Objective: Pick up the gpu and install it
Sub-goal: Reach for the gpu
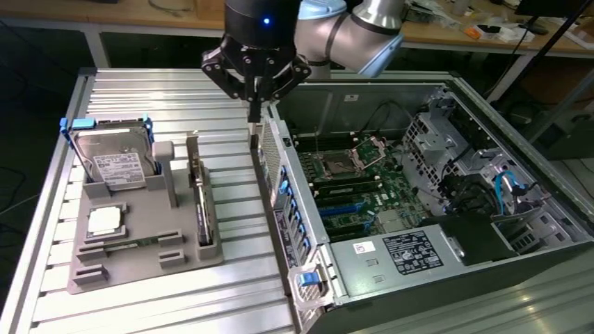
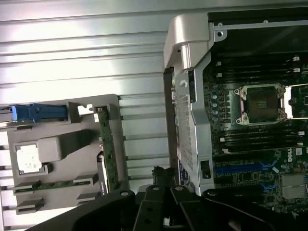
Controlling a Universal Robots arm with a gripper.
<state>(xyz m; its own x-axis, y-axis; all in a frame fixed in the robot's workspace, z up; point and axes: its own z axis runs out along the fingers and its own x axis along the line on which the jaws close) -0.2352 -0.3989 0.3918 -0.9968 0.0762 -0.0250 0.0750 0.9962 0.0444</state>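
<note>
The gpu is a thin dark card standing on its long edge in a slot of the grey holder, at that holder's side nearest the computer case. In the wrist view the gpu shows its green edge in the same slot. My gripper hangs above the strip of table between the holder and the case wall, beyond the card's far end and apart from it. Its fingers meet in a point, shut, with nothing between them. In the wrist view the gripper sits beside the case's perforated wall.
The open computer case lies on the exterior view's right, motherboard up, with blue expansion slots and a CPU socket. The holder also carries a silver hard drive in a blue frame, a processor chip and a memory stick.
</note>
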